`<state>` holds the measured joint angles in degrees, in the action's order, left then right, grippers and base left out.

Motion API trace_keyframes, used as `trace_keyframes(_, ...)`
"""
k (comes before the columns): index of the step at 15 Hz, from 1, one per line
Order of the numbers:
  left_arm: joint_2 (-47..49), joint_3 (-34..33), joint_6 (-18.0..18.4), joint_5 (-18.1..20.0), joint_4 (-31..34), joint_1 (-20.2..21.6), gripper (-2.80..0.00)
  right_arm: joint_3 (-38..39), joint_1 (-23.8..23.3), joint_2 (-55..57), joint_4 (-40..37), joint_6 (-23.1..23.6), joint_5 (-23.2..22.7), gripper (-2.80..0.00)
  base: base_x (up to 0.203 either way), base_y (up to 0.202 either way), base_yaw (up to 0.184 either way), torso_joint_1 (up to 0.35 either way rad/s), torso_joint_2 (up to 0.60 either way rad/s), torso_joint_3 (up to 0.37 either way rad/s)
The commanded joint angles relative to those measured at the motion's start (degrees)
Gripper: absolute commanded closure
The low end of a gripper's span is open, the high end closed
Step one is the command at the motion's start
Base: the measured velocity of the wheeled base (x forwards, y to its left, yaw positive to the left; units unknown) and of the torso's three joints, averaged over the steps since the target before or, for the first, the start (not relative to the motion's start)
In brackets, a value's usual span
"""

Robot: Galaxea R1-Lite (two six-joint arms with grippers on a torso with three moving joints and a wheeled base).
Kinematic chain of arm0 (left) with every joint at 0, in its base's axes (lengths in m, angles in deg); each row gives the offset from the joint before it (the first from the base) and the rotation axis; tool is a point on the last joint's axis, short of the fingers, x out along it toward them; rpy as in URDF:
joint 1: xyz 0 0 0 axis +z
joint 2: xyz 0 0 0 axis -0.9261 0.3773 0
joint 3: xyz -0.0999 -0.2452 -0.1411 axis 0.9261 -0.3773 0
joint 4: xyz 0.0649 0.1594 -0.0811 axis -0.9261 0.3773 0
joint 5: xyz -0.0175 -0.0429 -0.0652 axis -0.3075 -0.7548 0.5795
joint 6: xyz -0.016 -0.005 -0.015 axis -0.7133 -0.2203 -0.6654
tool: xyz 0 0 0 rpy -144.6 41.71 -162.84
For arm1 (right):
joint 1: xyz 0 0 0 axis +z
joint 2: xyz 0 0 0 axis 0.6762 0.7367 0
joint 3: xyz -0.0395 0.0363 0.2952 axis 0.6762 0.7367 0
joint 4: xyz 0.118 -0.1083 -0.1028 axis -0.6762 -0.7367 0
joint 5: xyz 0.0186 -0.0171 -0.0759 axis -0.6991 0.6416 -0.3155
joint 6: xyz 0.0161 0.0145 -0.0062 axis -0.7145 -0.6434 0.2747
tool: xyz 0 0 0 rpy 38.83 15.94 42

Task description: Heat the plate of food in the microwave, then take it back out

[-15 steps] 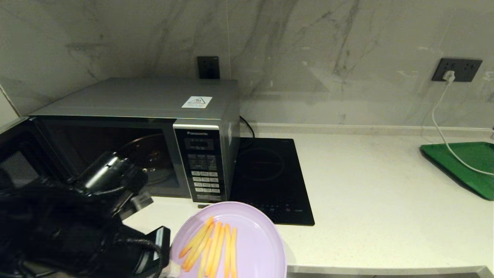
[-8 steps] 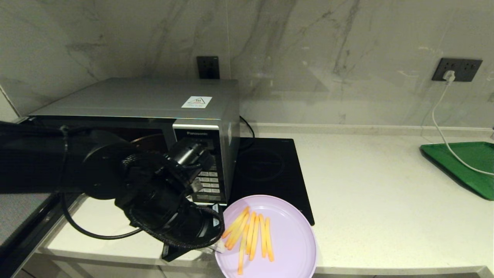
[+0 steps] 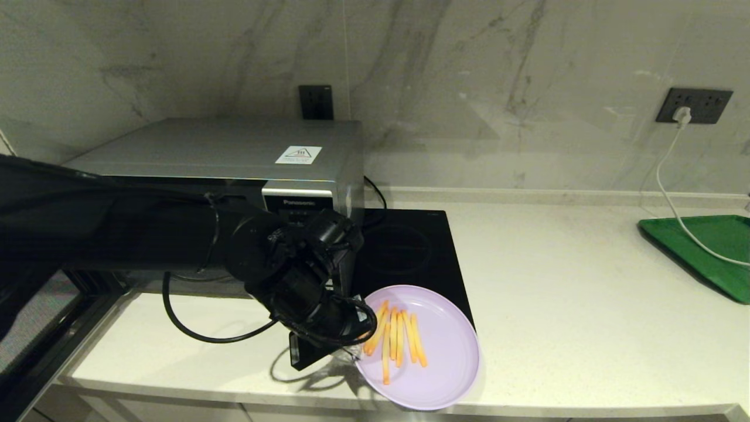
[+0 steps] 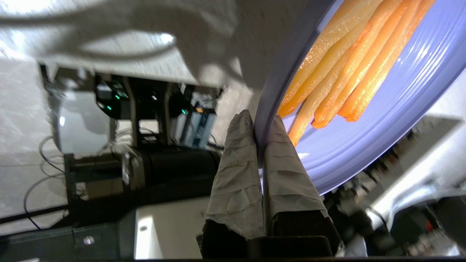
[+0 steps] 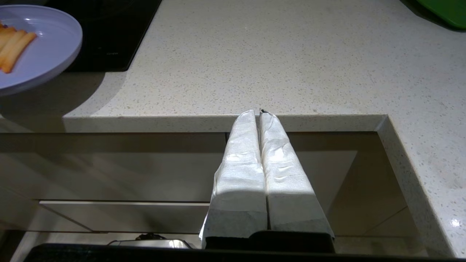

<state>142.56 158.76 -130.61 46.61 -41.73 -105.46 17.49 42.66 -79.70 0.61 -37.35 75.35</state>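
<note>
The lilac plate of food (image 3: 439,357), with its orange fries (image 3: 397,340), hangs low over the counter's front edge by the hob's near corner and casts a shadow. My left gripper (image 3: 353,351) is shut on the plate's left rim. In the left wrist view the taped fingers (image 4: 236,163) pinch the rim of the plate (image 4: 364,127) from both sides, close to the fries (image 4: 346,62). The silver microwave (image 3: 234,152) stands behind my left arm, its door (image 3: 35,328) swung open at far left. My right gripper (image 5: 259,113) is shut and empty, below the counter's front edge.
A black induction hob (image 3: 410,258) lies right of the microwave. A green tray (image 3: 709,252) sits at the far right with a white cable (image 3: 668,193) running onto it. The right wrist view shows pale counter (image 5: 255,62) between hob and tray.
My left arm has carried the plate to the right and farther onto the counter, from in front of the microwave's control panel to the hob's front corner. The grip stayed shut.
</note>
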Motion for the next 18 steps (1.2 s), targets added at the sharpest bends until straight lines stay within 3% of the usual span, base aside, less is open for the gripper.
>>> trace_keyframes(1, 3.4, 2.1, -0.6, -0.6, 0.2, -0.2, 0.00, 0.0, 0.0, 0.0, -0.1, 0.0, 0.0, 0.00, 0.000, 0.000, 0.000, 0.000, 0.00, 0.000)
trace_keyframes(18, 12.5, 10.6, -1.4, -6.9, 2.7, -0.3, 0.00, 0.0, 0.0, 0.0, -0.1, 0.0, 0.0, 0.00, 0.000, 0.000, 0.000, 0.000, 0.00, 0.000)
